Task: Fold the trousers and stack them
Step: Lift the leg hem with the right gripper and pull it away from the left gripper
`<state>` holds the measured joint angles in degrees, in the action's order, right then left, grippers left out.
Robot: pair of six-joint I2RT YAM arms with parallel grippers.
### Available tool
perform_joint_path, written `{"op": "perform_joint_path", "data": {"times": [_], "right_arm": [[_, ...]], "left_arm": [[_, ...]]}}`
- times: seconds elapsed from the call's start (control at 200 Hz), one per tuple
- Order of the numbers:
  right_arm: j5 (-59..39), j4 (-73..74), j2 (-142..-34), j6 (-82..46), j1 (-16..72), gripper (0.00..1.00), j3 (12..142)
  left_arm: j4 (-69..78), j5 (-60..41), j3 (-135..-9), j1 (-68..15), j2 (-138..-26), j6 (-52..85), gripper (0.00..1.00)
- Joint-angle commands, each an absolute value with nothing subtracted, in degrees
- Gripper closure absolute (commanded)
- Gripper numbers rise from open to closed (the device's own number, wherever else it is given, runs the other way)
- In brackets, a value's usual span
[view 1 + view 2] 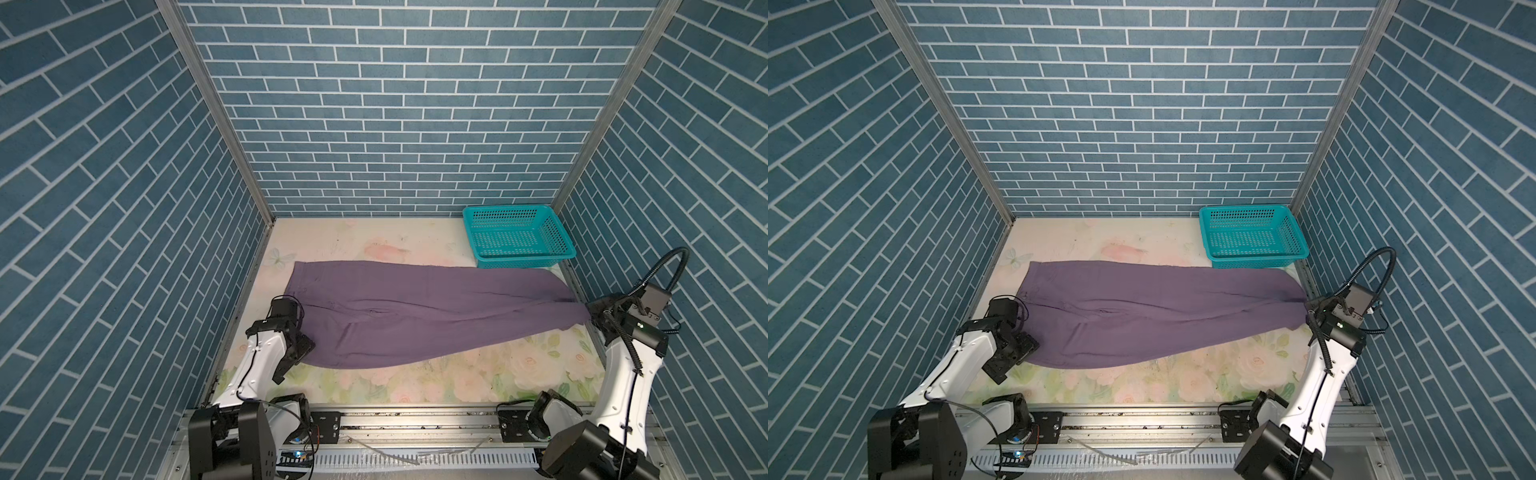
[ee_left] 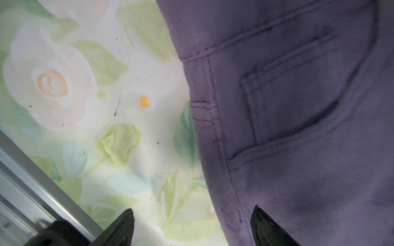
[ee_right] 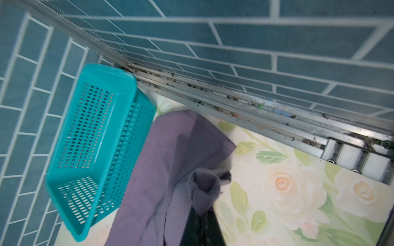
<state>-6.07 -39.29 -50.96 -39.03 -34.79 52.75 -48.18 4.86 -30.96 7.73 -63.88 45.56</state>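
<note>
Surface: floral table (image 1: pixel 457 374), walled in by blue brick-pattern panels.
Left claw (image 2: pixel 193 217): jaws apart and gripping nothing. They straddle the near side edge just below the waistband, with one finger over cloth and the other over bare table.
Right claw (image 1: pixel 593 316): closed on the near leg's hem, with the cloth bunched in its grip.
Trousers (image 1: pixel 415 316): spread on the table, long axis running side to side. The waist is at the left and the hems at the right, so each claw sits at its own end.
Key relation: the near side edge lies between the left jaws, so the left arm is the nearer one for it. Closing there would likely give a hold at both ends for a fold along the length.
Basket (image 1: pixel 519 262): far right corner, empty. The far leg's hem lies just beside its front wall.
</note>
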Motion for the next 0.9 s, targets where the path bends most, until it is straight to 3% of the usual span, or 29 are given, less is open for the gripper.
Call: {"op": "perform_joint_path", "data": {"times": [0.0,0.075,0.14,0.68,0.7,0.77,0.82,0.86,0.895], "right_arm": [[-6.0,-44.9,-48.9,-41.8,-34.9,1.00,57.1],[-6.4,-46.0,-48.3,-42.3,-34.8,1.00,59.1],[-6.6,-46.7,-48.1,-42.5,-34.8,1.00,60.5],[-6.0,-44.6,-53.3,-43.9,-34.9,1.00,68.9],[-6.0,-44.5,-53.3,-43.9,-34.8,1.00,68.9],[-5.6,-44.4,-53.2,-43.6,-34.8,1.00,68.7],[-5.5,-44.3,-53.1,-43.5,-34.9,1.00,68.1],[-5.5,-44.0,-52.9,-43.5,-34.8,1.00,67.7],[-5.6,-43.7,-52.9,-43.5,-34.9,1.00,67.3]], "left_arm": [[-44.1,4.1,-29.2,8.1,-66.3,44.9,0.43],[-42.0,2.4,-29.3,8.1,-67.9,44.4,0.79],[-42.2,2.3,-30.4,8.0,-69.1,44.1,1.00],[-58.0,3.9,-54.1,13.1,-57.6,41.0,1.00],[-58.0,3.8,-53.6,13.1,-57.6,40.8,0.96],[-57.3,4.0,-50.2,13.1,-57.5,40.6,0.63],[-56.7,3.8,-47.6,13.1,-57.6,40.8,0.46],[-55.5,3.4,-45.6,13.1,-57.6,40.8,0.33],[-54.4,3.2,-44.0,13.1,-57.7,41.0,0.29]]}}
